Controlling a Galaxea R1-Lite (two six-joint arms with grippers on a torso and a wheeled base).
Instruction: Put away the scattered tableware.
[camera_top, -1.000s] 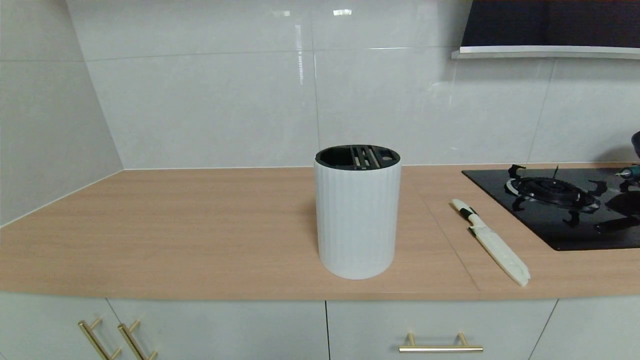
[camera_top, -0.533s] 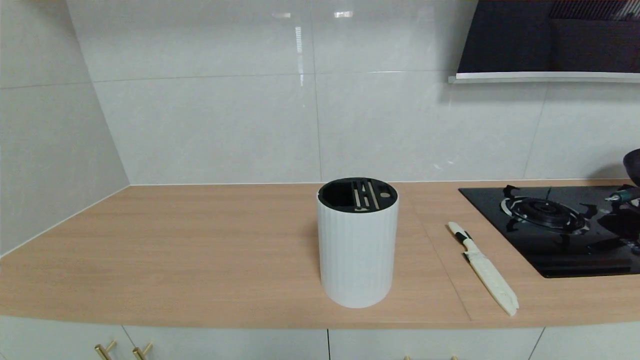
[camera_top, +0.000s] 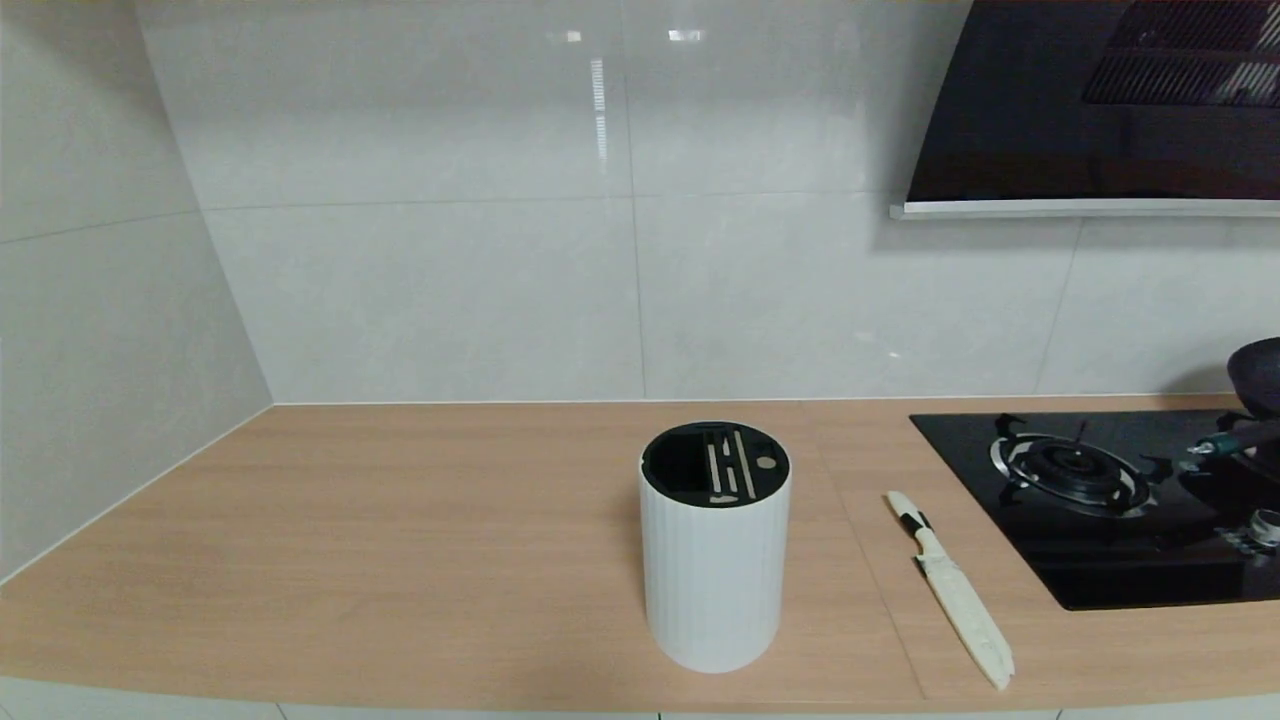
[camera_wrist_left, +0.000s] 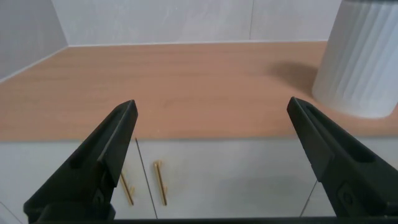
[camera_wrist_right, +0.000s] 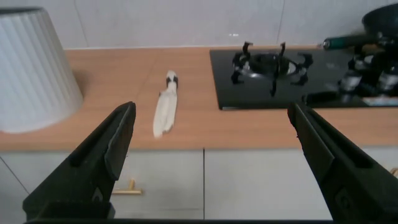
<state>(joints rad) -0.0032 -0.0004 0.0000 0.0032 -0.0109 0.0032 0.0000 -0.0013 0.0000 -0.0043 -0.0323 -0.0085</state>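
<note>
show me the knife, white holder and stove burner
knife (camera_top: 948, 592), head view, on the blade
white holder (camera_top: 713, 570), head view, on its ribbed side wall
stove burner (camera_top: 1067, 466), head view, on its centre

We look across a wooden counter (camera_top: 400, 540) backed by white wall tiles (camera_top: 430, 280); at right, a black gas hob (camera_top: 1100, 545) sits beneath a dark hood (camera_top: 1080, 110), a pan (camera_top: 1262, 375) at its edge.

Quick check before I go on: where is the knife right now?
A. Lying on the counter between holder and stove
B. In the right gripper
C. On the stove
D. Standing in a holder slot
A: the knife lies flat on the counter, apart from both the holder and the stove.
</note>
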